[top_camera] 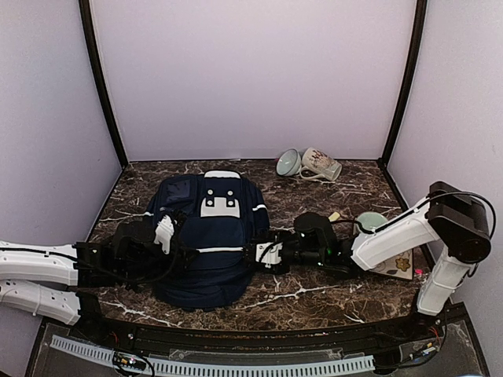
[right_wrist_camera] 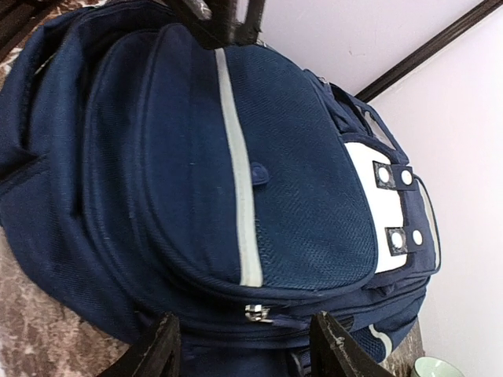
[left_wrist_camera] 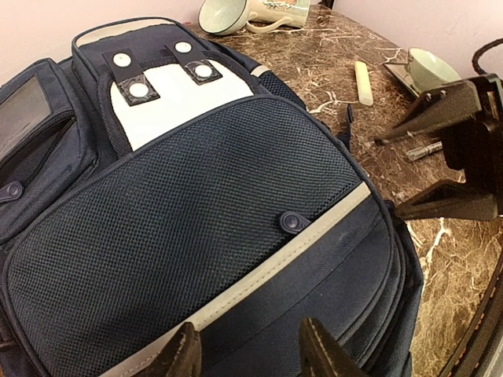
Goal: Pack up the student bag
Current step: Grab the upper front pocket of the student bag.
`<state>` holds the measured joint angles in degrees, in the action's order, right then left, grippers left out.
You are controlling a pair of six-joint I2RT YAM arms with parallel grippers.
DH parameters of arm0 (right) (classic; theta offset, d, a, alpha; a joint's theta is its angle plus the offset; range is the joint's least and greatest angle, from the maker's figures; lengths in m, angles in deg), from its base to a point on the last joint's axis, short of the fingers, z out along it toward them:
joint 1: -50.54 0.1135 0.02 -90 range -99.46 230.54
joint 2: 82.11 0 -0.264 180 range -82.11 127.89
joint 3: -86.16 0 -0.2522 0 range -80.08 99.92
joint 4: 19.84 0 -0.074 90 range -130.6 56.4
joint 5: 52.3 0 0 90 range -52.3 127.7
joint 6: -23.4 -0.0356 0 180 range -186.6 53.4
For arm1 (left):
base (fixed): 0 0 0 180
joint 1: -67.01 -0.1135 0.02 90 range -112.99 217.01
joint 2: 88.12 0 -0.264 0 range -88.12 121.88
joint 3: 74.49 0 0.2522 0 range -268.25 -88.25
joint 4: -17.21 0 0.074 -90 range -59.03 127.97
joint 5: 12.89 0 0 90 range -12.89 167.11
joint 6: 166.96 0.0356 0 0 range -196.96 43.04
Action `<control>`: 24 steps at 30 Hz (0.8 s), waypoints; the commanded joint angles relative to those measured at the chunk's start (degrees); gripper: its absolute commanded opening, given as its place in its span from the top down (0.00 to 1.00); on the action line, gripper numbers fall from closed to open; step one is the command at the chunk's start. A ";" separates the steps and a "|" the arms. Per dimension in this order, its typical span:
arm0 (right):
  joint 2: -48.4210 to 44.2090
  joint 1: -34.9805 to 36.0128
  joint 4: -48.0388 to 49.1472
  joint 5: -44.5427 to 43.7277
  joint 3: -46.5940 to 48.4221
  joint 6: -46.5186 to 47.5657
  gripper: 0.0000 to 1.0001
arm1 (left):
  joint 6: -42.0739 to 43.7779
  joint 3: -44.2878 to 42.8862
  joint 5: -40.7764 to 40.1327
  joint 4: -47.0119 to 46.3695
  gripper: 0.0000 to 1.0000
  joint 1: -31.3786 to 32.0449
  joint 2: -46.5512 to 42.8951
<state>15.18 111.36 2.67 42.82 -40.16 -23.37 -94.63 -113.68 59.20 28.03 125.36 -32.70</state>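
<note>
1. The student bag [top_camera: 206,243] lies flat on the table [top_camera: 314,294], front face up and top end towards the back wall. It sits midway between the two arms. That position probably lets either arm reach its zips from its own side.

2. The left gripper [left_wrist_camera: 251,349] hangs low over the bag's lower front, just below the pale stripe [left_wrist_camera: 314,236]. Its jaws stand apart with only fabric showing between them, so it grips nothing. It looks placed to press or pinch the cloth and steady the bag while the other arm works.

3. The right gripper [right_wrist_camera: 247,345] faces the bag's right flank. Its jaws are parted and empty, and a metal zip pull [right_wrist_camera: 253,312] lies just ahead of the gap. Lined up like this, it is most likely going for that pull so a compartment can be opened.

4. Every zip in view looks shut, so I judge that packing has not begun.

5. The likely contents wait well apart from the bag. A mug [top_camera: 321,164] and a bowl [top_camera: 288,162] lie tipped over at the back edge. A cup [top_camera: 369,222] and a pale stick [left_wrist_camera: 363,82] sit to the right, near the right arm.

6. The pull is small and lies flat against the cloth, so the jaws could pinch fabric instead.
</note>
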 commanded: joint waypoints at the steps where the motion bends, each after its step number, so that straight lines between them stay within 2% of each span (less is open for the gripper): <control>1: 3.14 -2.32 -1.74 1.46 4.46 2.82 0.44 | -0.61 1.05 0.57 0.21 0.56 -0.05 -1.58; 8: 6.51 -3.64 -4.45 0.71 7.69 4.30 0.46 | -0.68 1.43 0.05 1.17 0.56 0.00 -2.10; 15: 7.44 -4.61 -7.85 3.55 9.01 2.70 0.50 | -0.52 1.75 0.24 1.09 0.56 0.01 -2.76; 16: 7.55 -4.90 -8.93 4.21 9.27 2.04 0.52 | -0.52 1.78 0.32 1.05 0.56 0.01 -2.85; 19: 7.80 -5.50 -12.01 6.38 10.66 0.12 0.71 | -0.52 1.72 0.33 1.01 0.56 0.01 -3.01; 24: 8.18 -5.73 -14.57 8.10 11.35 -1.32 0.89 | -0.45 1.55 0.56 0.66 0.56 0.05 -2.71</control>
<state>22.20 106.16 -8.50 48.88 -30.22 -22.72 -95.09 -112.81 59.35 28.14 125.36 -34.63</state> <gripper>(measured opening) 0.177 0.444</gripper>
